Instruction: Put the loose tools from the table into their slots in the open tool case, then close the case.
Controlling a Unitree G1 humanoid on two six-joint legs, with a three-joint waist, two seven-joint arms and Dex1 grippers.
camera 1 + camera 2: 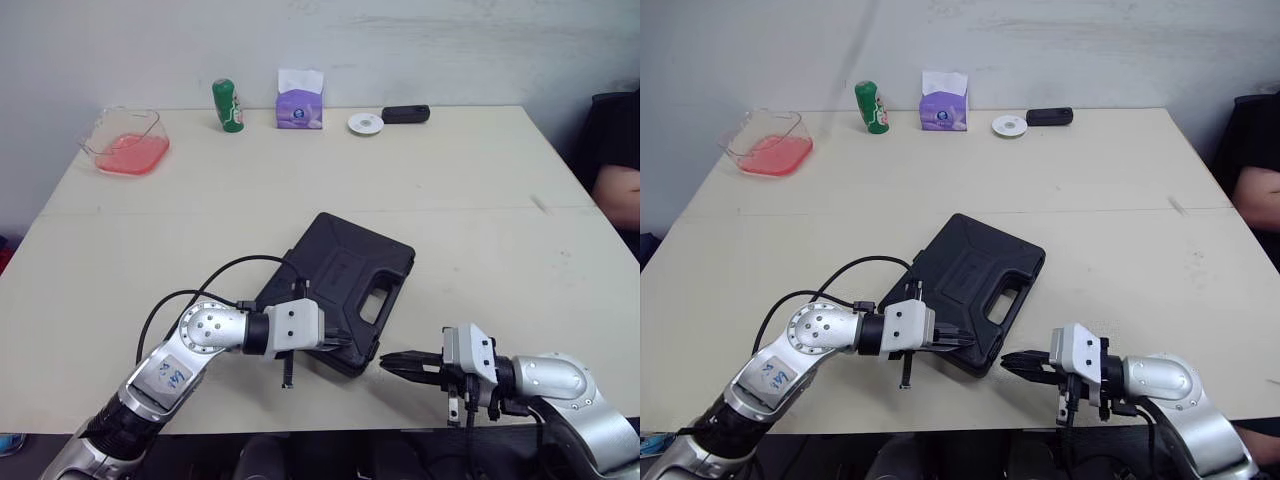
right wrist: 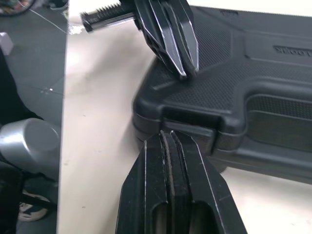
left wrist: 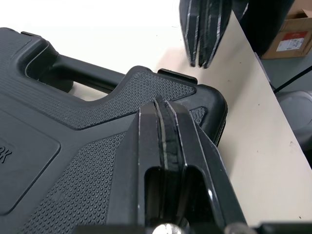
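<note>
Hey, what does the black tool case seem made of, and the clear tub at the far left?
Tool case: likely moulded hard plastic, matte black, with a dotted texture on its lid. Tub: seems clear glossy plastic; pink shows through its walls.

We've got silver arms (image 1: 205, 332), white wrists (image 1: 292, 326), a black-fingered left hand (image 1: 343, 343) and right hand (image 1: 386, 362), plus a black cable (image 1: 243, 259) looping off the left.
</note>
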